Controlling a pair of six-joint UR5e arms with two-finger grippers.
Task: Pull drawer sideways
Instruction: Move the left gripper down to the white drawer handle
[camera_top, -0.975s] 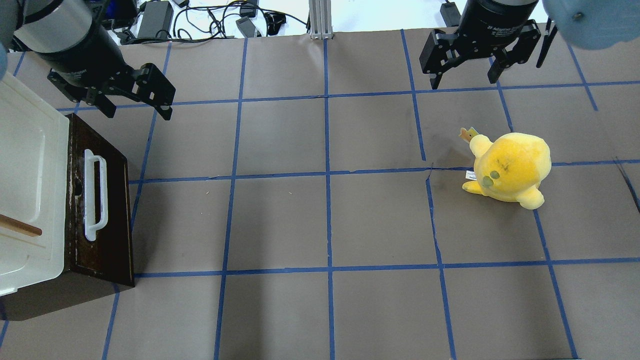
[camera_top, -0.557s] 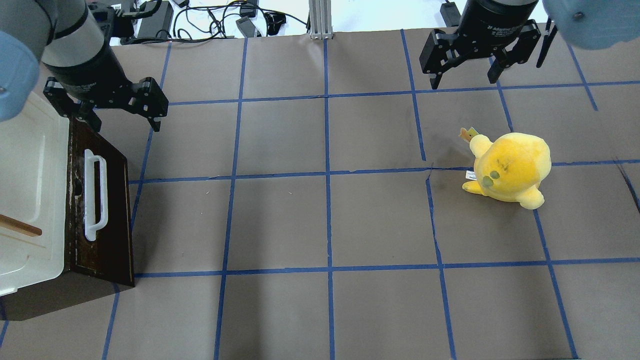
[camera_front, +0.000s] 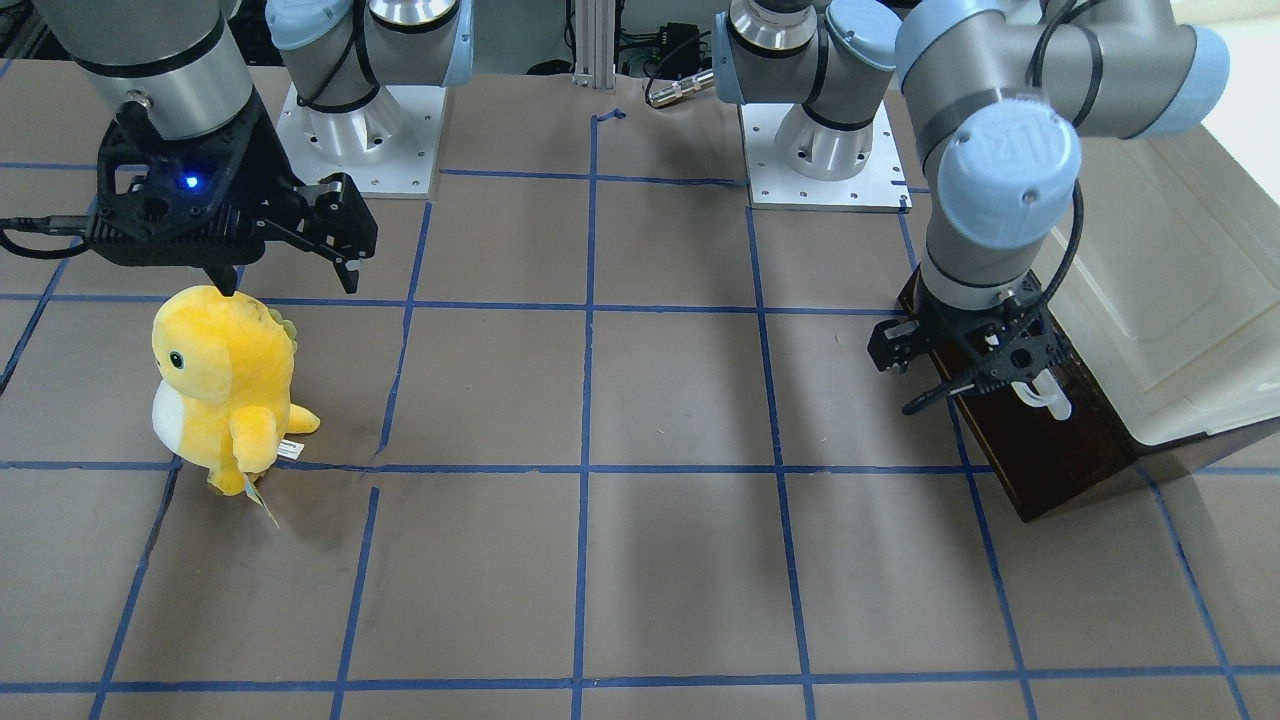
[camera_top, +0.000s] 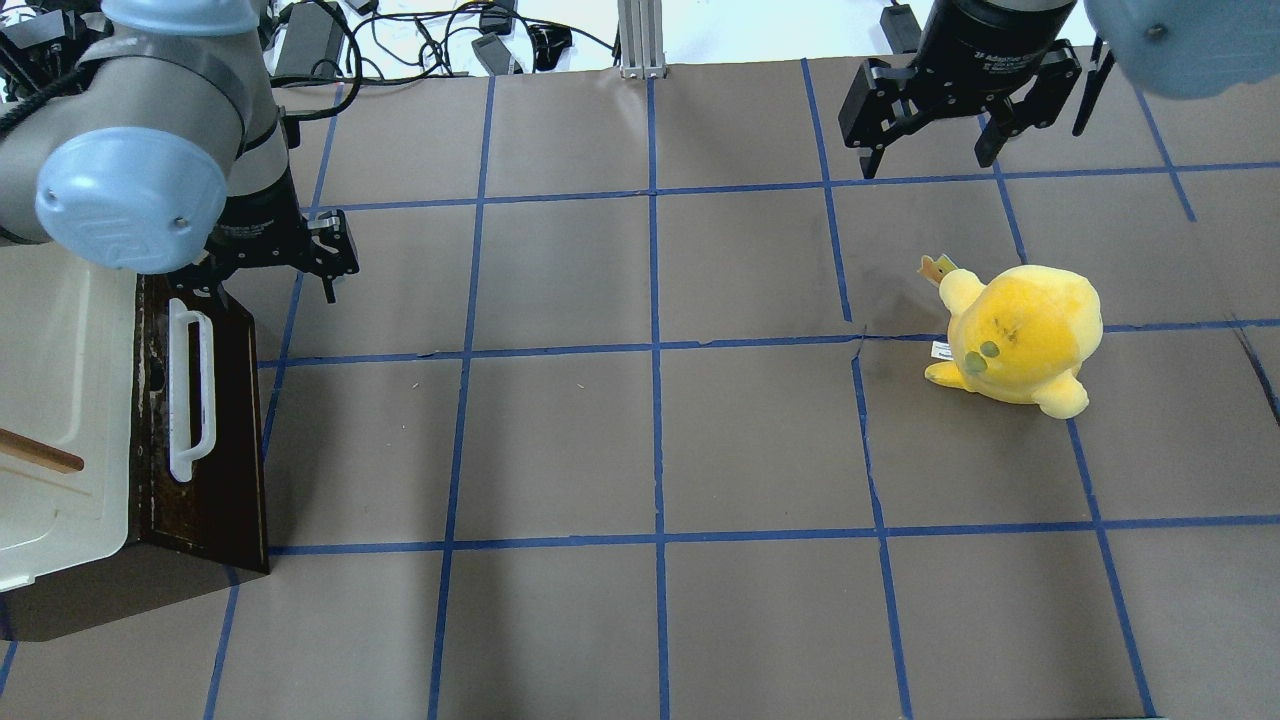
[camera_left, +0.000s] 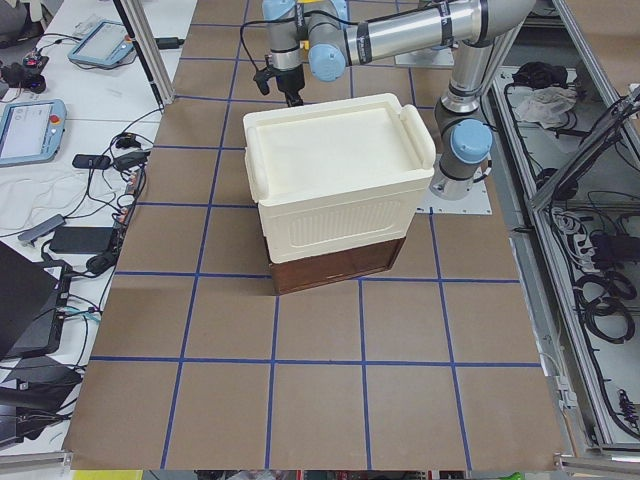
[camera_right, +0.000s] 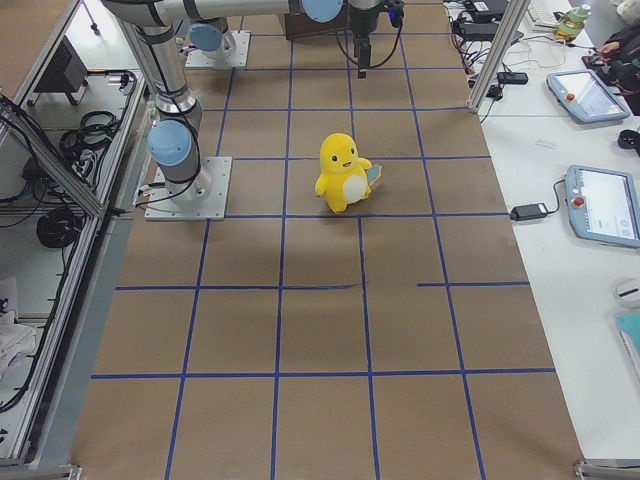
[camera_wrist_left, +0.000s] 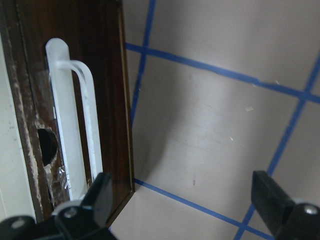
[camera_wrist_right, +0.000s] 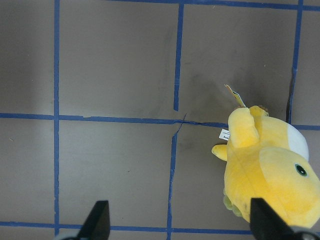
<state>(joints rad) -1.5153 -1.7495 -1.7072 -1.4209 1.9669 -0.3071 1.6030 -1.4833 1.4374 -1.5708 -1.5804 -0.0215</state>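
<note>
Hovering spread wide, your left pincer (camera_wrist_left: 182, 200) leaves the drawer (camera_wrist_left: 107, 60) off to one side, its white handle (camera_wrist_left: 70, 125) just outside one finger. Close here and you risk gripping nothing, or clipping the drawer's edge.

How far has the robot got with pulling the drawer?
Nothing is pulled yet: the drawer looks shut against the cabinet. In hand: the left end effector hovers open at one end of the white handle, not gripping it. Left to do: close on the handle and pull the drawer sideways. The right end effector hangs open, far off.
</note>
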